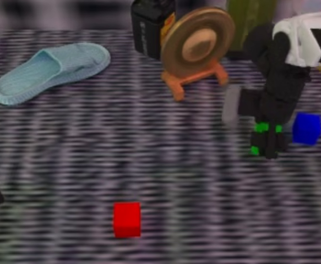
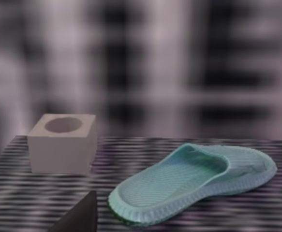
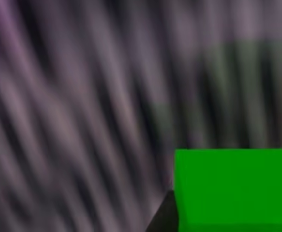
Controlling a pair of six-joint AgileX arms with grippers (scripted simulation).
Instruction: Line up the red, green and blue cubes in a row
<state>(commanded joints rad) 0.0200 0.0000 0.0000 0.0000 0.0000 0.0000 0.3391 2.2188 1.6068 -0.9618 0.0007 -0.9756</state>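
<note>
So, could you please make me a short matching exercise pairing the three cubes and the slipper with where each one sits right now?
Things:
1. red cube
2. green cube
3. blue cube
4. slipper

Places:
A. far left of the table
B. in the right gripper
C. alone near the front edge
D. on the table just right of the right gripper

Pairs: 1-C, 2-B, 3-D, 4-A

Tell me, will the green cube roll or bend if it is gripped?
Probably neither. The green cube has flat faces and sharp edges, so it should not roll. It looks solid, likely stiff. Its smooth faces might slip between the right end effector fingers.
</note>
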